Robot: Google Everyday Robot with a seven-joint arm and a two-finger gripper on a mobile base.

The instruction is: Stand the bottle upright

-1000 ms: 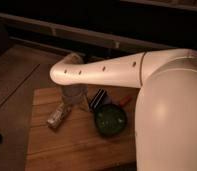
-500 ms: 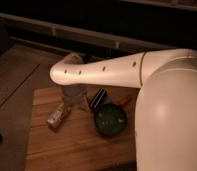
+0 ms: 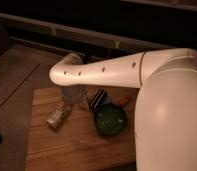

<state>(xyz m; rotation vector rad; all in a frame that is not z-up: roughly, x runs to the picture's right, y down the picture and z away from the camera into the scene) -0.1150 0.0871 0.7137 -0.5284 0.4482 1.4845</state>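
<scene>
Jaws by the bottle [image 3: 58, 116], left of bowl [image 3: 111, 120].

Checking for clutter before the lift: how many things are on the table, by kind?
Bottle: 1, lying down
Bowl: 1, green
Box: 1, dark
Orange thing: 1, unclear
Total: 4
The gripper hangs over the Bottle's upper end.

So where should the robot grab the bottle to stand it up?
Probably the bottle around its middle, coming down from above. It lies on its side on the table, so both long sides are free. The gripper hangs just over its far end.
</scene>
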